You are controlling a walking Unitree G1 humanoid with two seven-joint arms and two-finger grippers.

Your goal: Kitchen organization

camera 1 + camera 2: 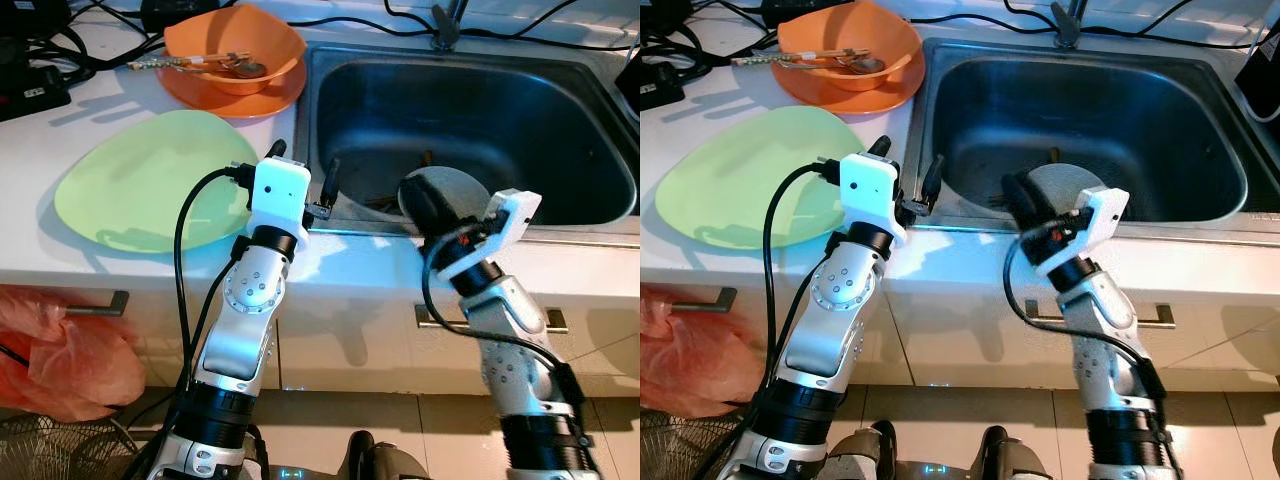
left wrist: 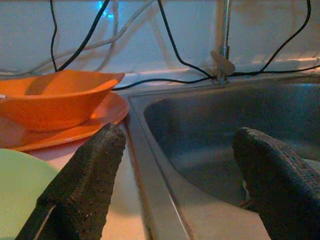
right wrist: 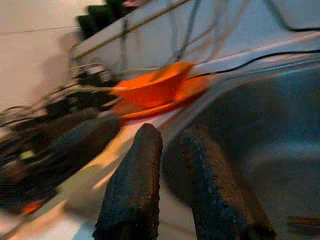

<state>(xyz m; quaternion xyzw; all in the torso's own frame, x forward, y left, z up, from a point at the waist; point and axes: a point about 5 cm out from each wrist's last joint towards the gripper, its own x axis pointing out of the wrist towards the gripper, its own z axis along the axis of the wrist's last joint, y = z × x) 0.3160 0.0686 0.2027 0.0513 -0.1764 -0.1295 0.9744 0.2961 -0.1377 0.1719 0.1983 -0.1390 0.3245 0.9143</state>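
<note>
A light green plate (image 1: 140, 185) lies on the white counter, left of the steel sink (image 1: 480, 100). Behind it an orange bowl (image 1: 235, 40) holding spoons (image 1: 240, 66) sits on an orange plate (image 1: 250, 100). A pale round dish (image 1: 462, 190) rests in the sink near its front wall. My left gripper (image 1: 303, 165) is open over the sink's front left rim, between the green plate and the basin. My right gripper (image 1: 412, 192) is shut, its fingers (image 3: 135, 185) close together with nothing between them, reaching over the sink's front edge at the pale dish's left side.
A faucet base (image 1: 445, 30) stands behind the sink. Black cables (image 1: 90, 50) and a power adapter (image 1: 30, 95) crowd the back left of the counter. Below are cabinet handles (image 1: 95, 305), an orange plastic bag (image 1: 60, 360) and a wire basket (image 1: 50, 445).
</note>
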